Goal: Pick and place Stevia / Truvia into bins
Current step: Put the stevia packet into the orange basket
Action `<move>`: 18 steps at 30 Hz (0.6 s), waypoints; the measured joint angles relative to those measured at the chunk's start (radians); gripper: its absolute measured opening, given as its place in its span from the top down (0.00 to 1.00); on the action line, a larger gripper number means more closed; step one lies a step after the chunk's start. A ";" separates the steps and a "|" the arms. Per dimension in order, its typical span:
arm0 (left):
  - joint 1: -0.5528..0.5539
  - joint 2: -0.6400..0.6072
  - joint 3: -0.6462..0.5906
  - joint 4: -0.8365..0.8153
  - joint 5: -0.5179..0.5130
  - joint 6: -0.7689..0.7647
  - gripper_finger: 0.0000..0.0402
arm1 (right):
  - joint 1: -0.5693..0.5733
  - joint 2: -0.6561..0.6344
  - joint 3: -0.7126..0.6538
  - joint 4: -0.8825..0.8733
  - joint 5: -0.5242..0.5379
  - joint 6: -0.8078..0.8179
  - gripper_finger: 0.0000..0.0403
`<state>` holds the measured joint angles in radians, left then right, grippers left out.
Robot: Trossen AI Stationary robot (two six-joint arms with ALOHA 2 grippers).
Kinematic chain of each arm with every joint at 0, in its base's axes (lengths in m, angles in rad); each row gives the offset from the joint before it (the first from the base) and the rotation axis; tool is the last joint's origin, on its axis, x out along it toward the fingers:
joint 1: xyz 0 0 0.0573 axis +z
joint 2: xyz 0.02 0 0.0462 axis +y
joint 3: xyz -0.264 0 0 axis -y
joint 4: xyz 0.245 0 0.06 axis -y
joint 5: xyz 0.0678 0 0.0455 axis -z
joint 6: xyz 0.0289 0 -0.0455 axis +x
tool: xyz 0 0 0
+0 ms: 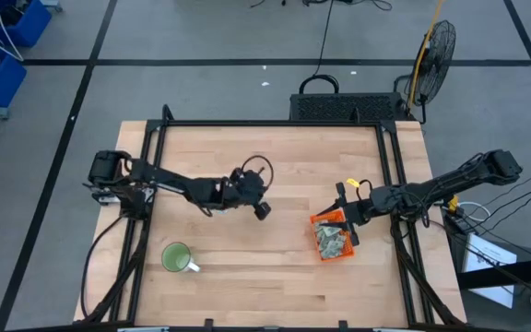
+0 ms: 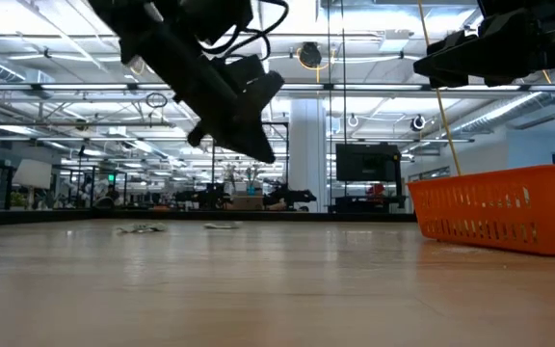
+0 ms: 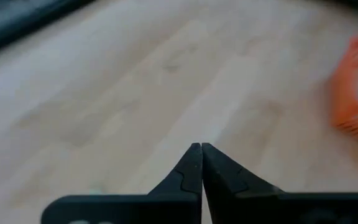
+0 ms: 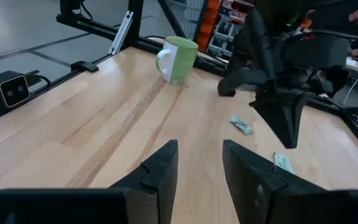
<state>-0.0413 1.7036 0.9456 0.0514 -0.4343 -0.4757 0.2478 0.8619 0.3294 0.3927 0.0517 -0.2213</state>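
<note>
Left gripper [image 1: 262,210] clenched empty above mid-table, open bare wood all round, right gripper [image 1: 344,205] released, fingers parted, at far edge of orange mesh-walled tray [image 1: 333,239] holding flat paper sachets [image 1: 332,242], two loose sachets [image 4: 242,125] on smooth wood, glossy green mug [image 1: 176,257] near front-left edge.

Sachets [image 1: 332,242] lie in the tray [image 1: 324,220], mug [image 1: 175,257] far left.

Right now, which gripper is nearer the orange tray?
Right. The right gripper hangs at the orange tray's edge; the left gripper is over mid-table, well clear of it.
</note>
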 joint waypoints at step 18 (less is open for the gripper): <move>0.084 -0.001 -0.101 -0.129 -0.065 -0.167 0.59 | 0.000 0.000 0.000 0.000 -0.001 0.018 0.71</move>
<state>0.0428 1.7027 0.8442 -0.0781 -0.4988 -0.6426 0.2481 0.8619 0.3294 0.3923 0.0511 -0.2035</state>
